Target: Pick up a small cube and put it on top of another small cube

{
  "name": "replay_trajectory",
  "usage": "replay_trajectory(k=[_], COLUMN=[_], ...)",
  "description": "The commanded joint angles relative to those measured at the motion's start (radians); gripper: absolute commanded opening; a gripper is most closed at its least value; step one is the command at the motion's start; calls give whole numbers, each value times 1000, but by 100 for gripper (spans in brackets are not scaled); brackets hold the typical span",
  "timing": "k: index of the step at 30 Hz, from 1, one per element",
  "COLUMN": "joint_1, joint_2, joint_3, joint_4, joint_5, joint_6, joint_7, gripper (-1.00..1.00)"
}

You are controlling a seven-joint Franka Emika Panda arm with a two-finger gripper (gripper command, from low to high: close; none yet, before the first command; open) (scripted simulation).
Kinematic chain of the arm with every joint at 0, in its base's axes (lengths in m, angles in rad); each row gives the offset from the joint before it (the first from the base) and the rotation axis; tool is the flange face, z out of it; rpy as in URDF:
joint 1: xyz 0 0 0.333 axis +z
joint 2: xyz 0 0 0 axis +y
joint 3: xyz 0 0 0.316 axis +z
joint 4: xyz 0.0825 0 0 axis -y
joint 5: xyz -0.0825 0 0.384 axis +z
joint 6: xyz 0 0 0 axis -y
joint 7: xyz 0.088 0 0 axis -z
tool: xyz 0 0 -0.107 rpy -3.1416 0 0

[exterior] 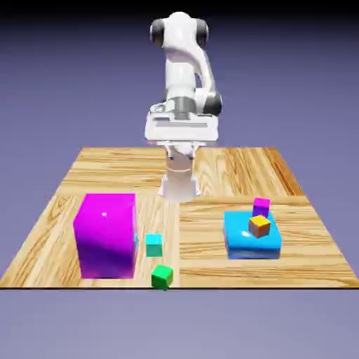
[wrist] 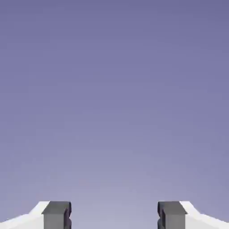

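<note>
so, gripper: gripper shows in the hand view as two grey finger tips spread wide apart at the bottom edge, nothing between them, only the blue-violet backdrop ahead
arm: white arm stands near the table's middle, folded high, its hand well above the wood and far from every cube
small green cube: small bright green cube sits on the table close to the near edge, free, just off the near corner of the magenta block on the exterior view's right side
small teal cube: small teal cube rests on the wood just beyond the green one, near it but apart, right beside the magenta block
magenta block: big magenta block stands on the exterior view's left half, much larger than the cubes
blue block: flat blue block lies on the exterior view's right half, well apart from the green cube
on the blue block: small orange cube sits on top, with a small magenta cube behind it, at the block's far edge
</note>
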Motion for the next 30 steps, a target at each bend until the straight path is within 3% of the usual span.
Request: replay_trajectory(k=[1,30], joint_1=[13,376], joint_2=[20,600], joint_3=[-13,-401], joint_4=[4,121], joint_5=[-3,-96], joint_6=[8,242], joint_7=[-44,-1305], gripper=[0,0])
